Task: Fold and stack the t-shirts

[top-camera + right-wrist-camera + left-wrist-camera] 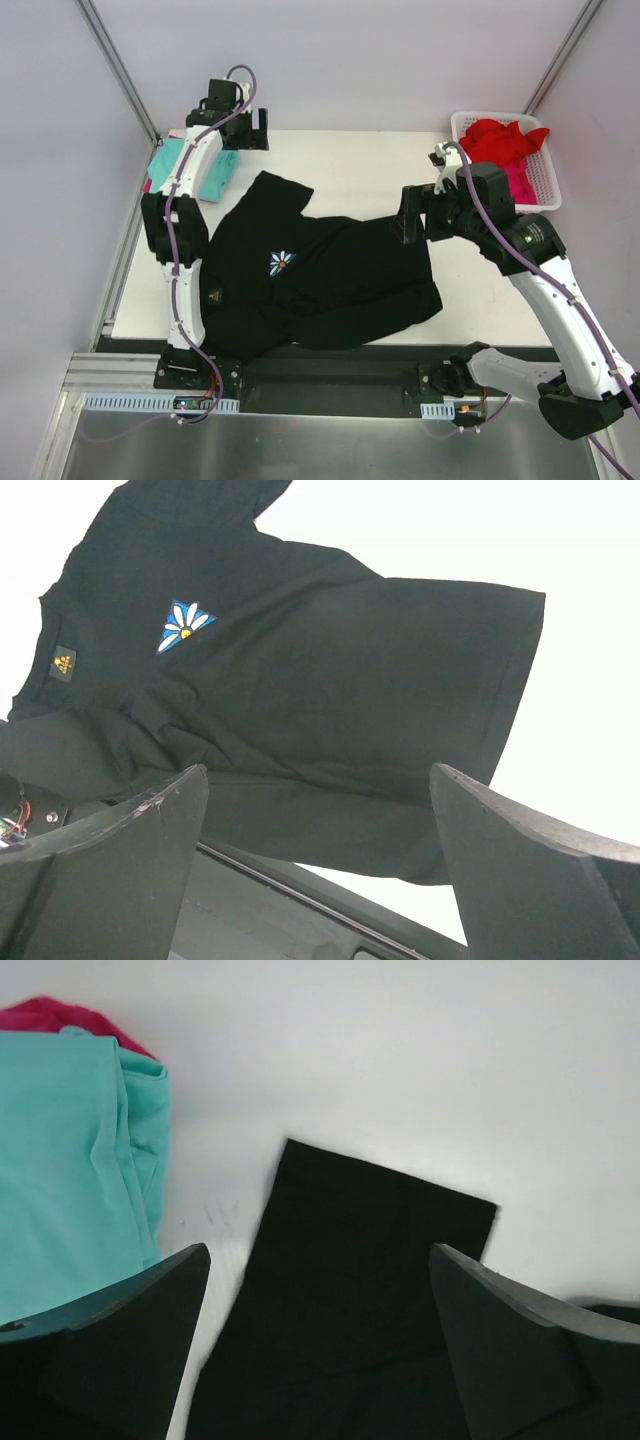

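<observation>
the left pincer (pixel 236 112) stands spread wide, nothing between its fingers (pixel 120 1340). in its wrist view the end of one sleeve of the black shirt (pixel 370 1290) lies flat on the table under the gap; the fingers do not touch the cloth. the right pincer (pixel 411 216) is also spread wide and holds nothing. it hangs over the right side of the black shirt (pixel 330 680), and its arm crosses above the table to the right of that shirt.

the black shirt (pixel 320 270) lies spread across the middle of the white table (pixel 350 160), loosely creased, with its small white-and-blue flower print (pixel 283 262) facing up. its near left part laps over the table's near edge. the left arm runs along the shirt's left side and hides part of it.

just left of the black shirt's far sleeve lies a folded teal shirt (pixel 222 172), apart from the sleeve, with a red-pink shirt (pixel 40 1010) showing from under its far edge.

well to the right of the black shirt, at the table's far corner, sits a white slotted basket (pixel 545 195). a crumpled red shirt (pixel 505 140) rises above its rim, and a pink shirt (pixel 520 182) lies beneath it.
</observation>
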Robot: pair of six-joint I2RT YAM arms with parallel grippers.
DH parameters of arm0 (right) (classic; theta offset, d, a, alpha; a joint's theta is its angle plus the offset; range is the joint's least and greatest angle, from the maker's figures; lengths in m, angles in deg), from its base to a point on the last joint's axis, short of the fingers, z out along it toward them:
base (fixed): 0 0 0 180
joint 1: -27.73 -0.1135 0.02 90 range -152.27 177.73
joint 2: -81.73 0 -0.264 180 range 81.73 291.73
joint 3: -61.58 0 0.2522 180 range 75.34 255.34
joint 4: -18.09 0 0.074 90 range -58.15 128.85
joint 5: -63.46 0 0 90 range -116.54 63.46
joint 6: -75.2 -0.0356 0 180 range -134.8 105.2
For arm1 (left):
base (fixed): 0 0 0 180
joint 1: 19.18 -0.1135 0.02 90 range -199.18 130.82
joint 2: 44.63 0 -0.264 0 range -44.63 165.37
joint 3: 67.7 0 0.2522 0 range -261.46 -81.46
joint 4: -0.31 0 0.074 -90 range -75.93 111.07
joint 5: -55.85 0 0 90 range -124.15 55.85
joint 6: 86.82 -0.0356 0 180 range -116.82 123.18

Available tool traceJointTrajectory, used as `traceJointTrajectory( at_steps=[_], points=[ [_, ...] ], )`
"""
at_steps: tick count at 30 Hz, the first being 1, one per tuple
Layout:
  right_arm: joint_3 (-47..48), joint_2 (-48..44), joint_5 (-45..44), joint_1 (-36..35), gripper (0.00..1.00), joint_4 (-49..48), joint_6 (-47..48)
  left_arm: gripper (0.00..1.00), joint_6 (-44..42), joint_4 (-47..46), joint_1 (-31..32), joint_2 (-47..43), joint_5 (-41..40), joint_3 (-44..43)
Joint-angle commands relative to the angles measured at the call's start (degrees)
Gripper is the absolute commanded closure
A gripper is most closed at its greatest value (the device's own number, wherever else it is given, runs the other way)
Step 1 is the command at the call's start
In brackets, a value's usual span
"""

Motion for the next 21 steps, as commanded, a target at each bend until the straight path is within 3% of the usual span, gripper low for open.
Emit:
traceJointTrajectory(
  at_steps=[1, 5, 21],
  points=[
    [-0.7, -1.9, -1.0, -0.4, 0.04, 1.6, 0.7, 0.10, -3.5, 5.0, -0.1, 8.7, -5.8, -7.2],
    [-1.1, -1.9, -0.2, -0.3, 0.04, 1.1, 1.0, 0.13, -1.1, 4.1, -1.3, 12.4, -0.9, -8.8],
    [-4.4, -3.1, 4.1, -1.1, 0.05, -1.3, 0.2, 0.22, 1.8, -5.9, -1.4, 17.6, 2.8, -9.2]
  ],
)
